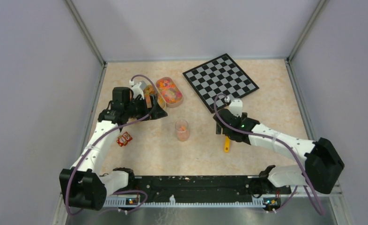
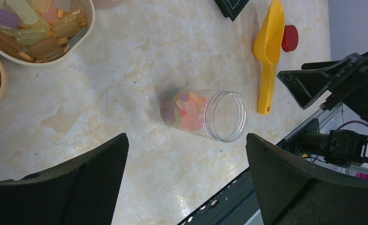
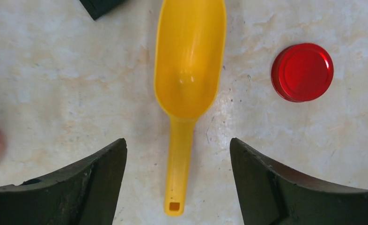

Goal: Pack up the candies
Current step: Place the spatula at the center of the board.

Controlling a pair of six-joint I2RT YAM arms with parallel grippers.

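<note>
Mixed orange, pink and green candies part-fill a clear jar that stands open-mouthed on the table. More candies fill an oval tub behind it. My left gripper hovers to the left of the jar, open and empty; in the top view the left gripper sits close to the tubs. The yellow scoop lies flat on the table, its handle below the fingers of my right gripper without touching them. That gripper is open. The red lid lies beside the scoop.
A chessboard lies at the back right, its corner close to the scoop's bowl. A second tub holds longer sweets. A small red and white packet lies beside the left arm. The black rail runs along the near edge.
</note>
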